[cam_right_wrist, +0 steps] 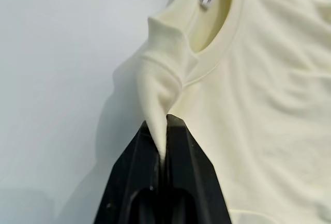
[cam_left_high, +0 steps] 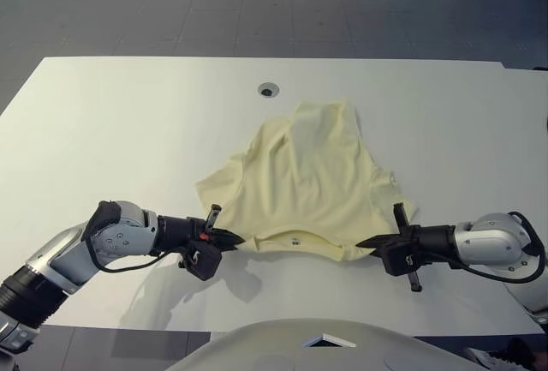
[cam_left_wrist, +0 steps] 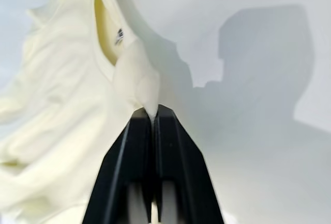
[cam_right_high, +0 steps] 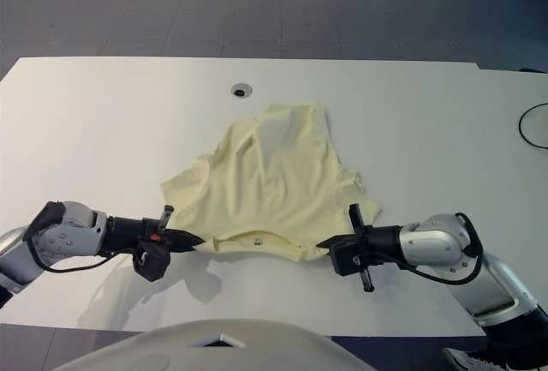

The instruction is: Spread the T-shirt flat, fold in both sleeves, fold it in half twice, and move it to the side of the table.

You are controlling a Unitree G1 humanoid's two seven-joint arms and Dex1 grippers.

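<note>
The pale-yellow cloth T-shirt between left gripper and right gripper — judged light, limp — is clamped by both at its shoulders.

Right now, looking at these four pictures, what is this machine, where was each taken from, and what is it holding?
It is a humanoid robot with two arms, working at a white table. The two wide pictures come from cameras in its head, looking down; the two close-ups come from cameras on its wrists. A pale yellow T-shirt lies rumpled on the table, collar nearest the robot. The left pincer and right pincer are each shut on the fabric on either side of the collar.
</note>
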